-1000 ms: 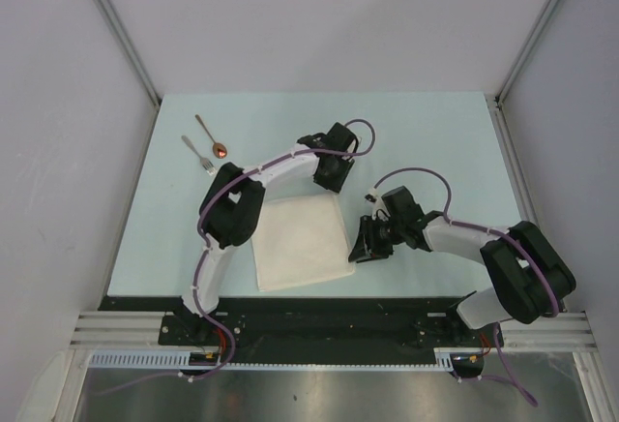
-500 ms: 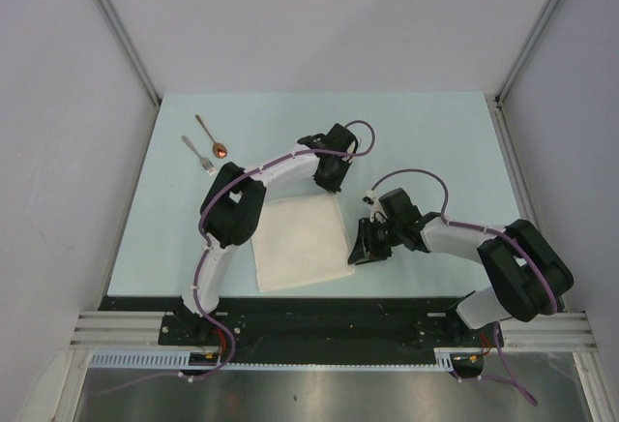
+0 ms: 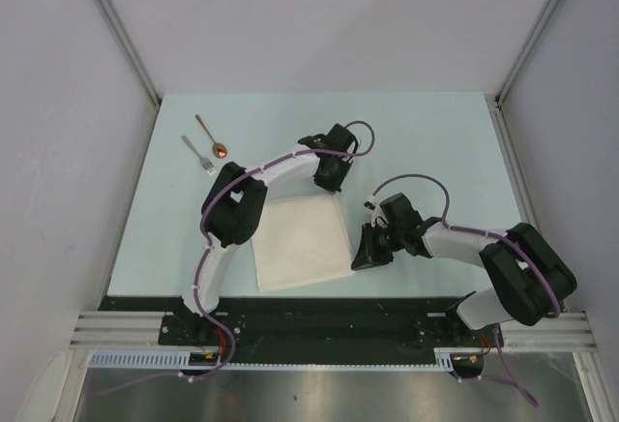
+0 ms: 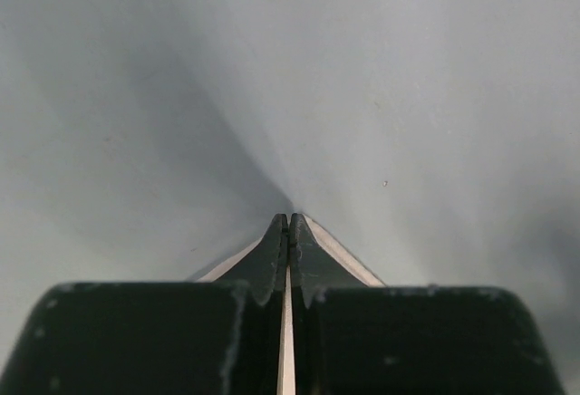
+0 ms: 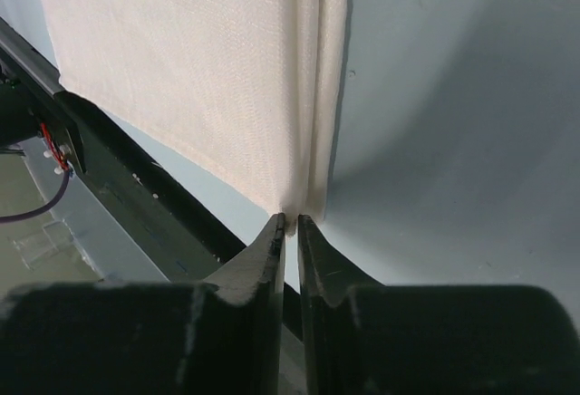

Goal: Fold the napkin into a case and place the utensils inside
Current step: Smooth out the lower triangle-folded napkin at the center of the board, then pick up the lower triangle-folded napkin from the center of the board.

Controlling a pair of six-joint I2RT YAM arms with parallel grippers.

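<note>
Napkin: the cream cloth (image 3: 302,243) lies flat at the near middle of the table (image 3: 426,132), between the two arms. It is a broad rectangle, not yet a narrow case.
Napkin edge: in the right wrist view the right-hand edge shows stacked layers, so the cloth looks to be folded over at least once.
Left jaws: clenched tight at the napkin's far right corner. A sliver of cream shows between the tips and on either side of them, so I judge that they are grasping that corner.
Right jaws: a thin slit apart, with the tips touching the near right corner where the layered edge ends. I cannot tell whether any cloth is pinched.
Why this hold: with one arm at each corner of the same edge, that side could probably be lifted level and carried across for the next fold without skewing.
Fork (image 3: 198,154) and spoon (image 3: 211,135): side by side at the far left of the table, well apart from the napkin, with the left arm's elbow close beside the fork. They are probably kept out of the way until a pouch exists.
Risk: if one corner slips free, the fold would go crooked.
</note>
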